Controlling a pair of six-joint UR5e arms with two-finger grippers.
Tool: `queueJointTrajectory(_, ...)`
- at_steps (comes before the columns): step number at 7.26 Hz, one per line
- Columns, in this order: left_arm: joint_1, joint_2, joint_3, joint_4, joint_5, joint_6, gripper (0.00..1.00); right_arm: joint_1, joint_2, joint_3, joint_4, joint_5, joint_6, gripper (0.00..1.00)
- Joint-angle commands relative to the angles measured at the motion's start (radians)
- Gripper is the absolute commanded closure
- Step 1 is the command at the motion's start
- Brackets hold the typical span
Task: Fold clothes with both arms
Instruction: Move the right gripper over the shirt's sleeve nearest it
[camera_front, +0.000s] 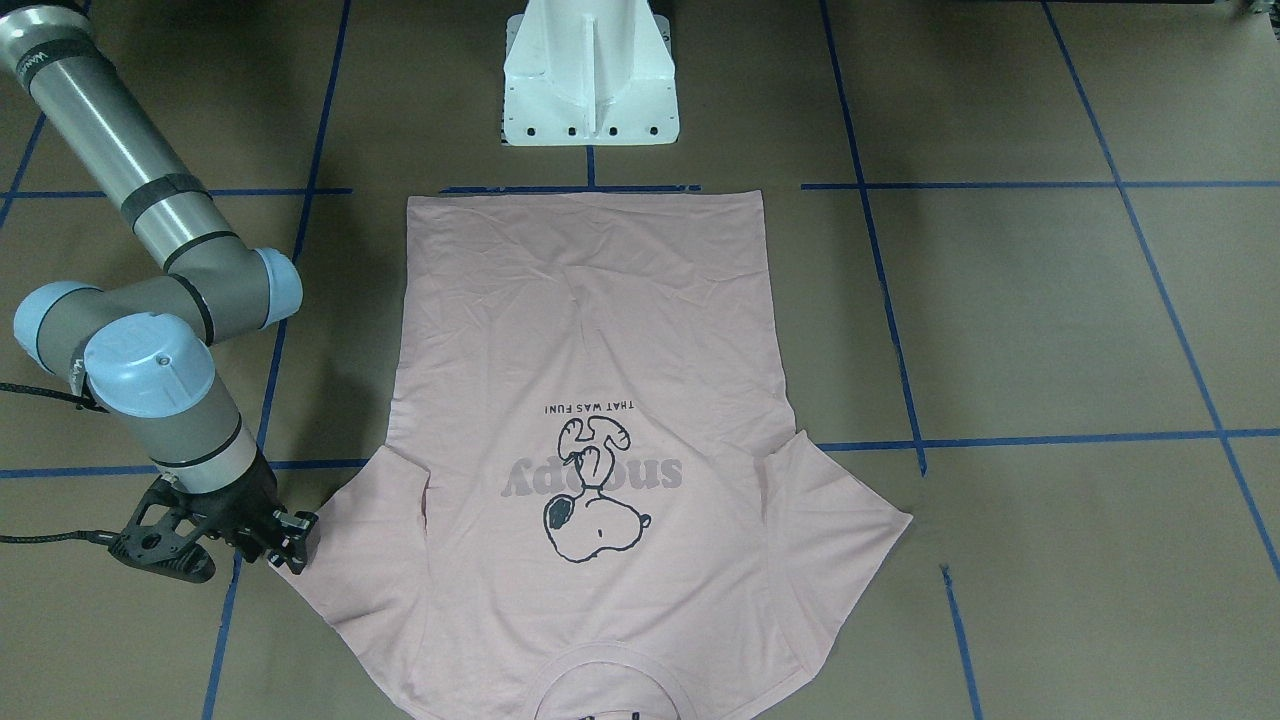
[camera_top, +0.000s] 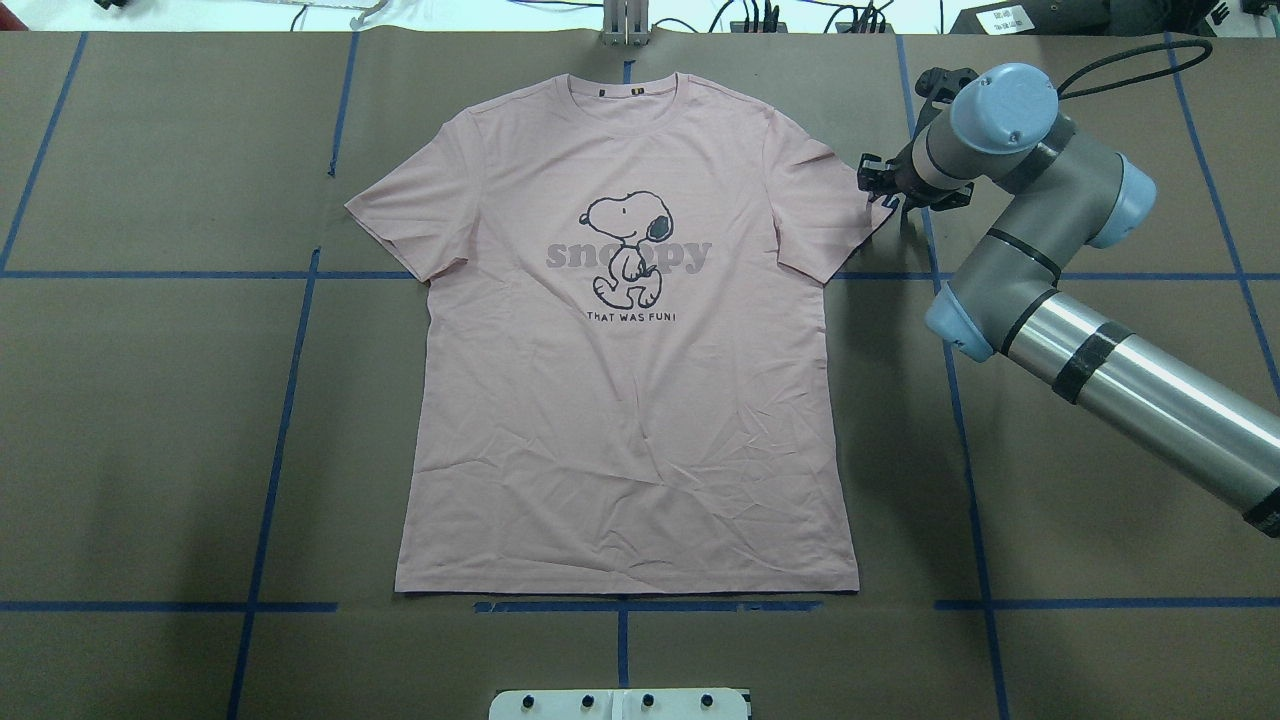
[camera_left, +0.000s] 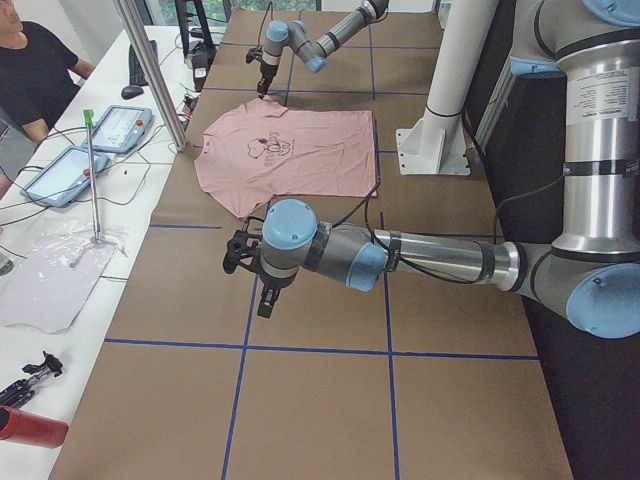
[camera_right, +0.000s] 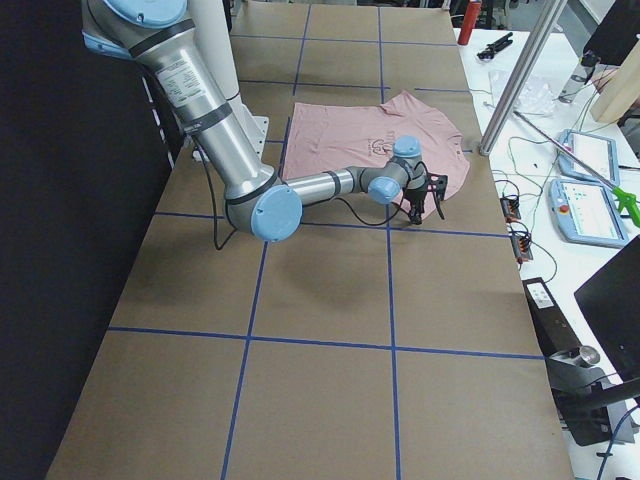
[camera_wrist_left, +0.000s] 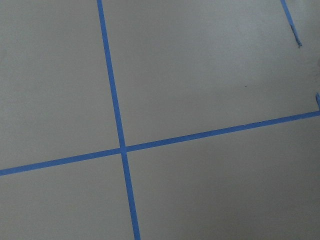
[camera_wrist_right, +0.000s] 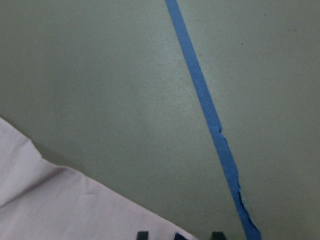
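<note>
The pale pink Snoopy T-shirt (camera_top: 620, 400) lies flat and face up on the brown table, collar at the far side from the robot; it also shows in the front view (camera_front: 600, 330). My right gripper (camera_top: 882, 190) sits low at the outer edge of the shirt's sleeve (camera_top: 820, 200). In the right wrist view its fingertips (camera_wrist_right: 142, 235) stand apart, with the sleeve's corner (camera_wrist_right: 50, 200) between them, and it is closing, about half open. My left gripper (camera_left: 264, 303) hovers over bare table well off to the shirt's side. It shows only in the exterior left view, so I cannot tell its state.
The white pedestal base (camera_front: 590, 80) stands just behind the shirt's hem. Blue tape lines (camera_wrist_left: 117, 120) grid the brown table. A side table with tablets (camera_left: 120, 125), cables and a metal pole (camera_left: 150, 70) runs along the far edge, with a person (camera_left: 35, 70) seated there.
</note>
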Motion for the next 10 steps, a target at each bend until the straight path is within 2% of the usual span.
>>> queueJointTrajectory(1,0.000,0.002,0.004,0.000,-0.042,0.000,0.00,0.001,-0.001,-0.001,0.000,0.000,-0.003,1.00)
queueJointTrajectory(4,0.000,0.002,0.002,0.000,-0.042,-0.002,0.00,0.001,0.042,0.014,-0.003,0.006,-0.005,1.00)
queueJointTrajectory(6,0.000,0.002,-0.002,0.000,-0.045,-0.002,0.00,-0.053,0.145,0.014,-0.065,0.000,0.013,1.00)
queueJointTrajectory(7,0.000,0.002,-0.002,0.000,-0.050,-0.002,0.00,-0.077,0.160,0.009,-0.095,-0.040,0.007,1.00)
queueJointTrajectory(10,0.000,0.002,-0.001,-0.002,-0.050,-0.002,0.00,-0.098,0.252,-0.119,-0.092,-0.098,0.001,1.00)
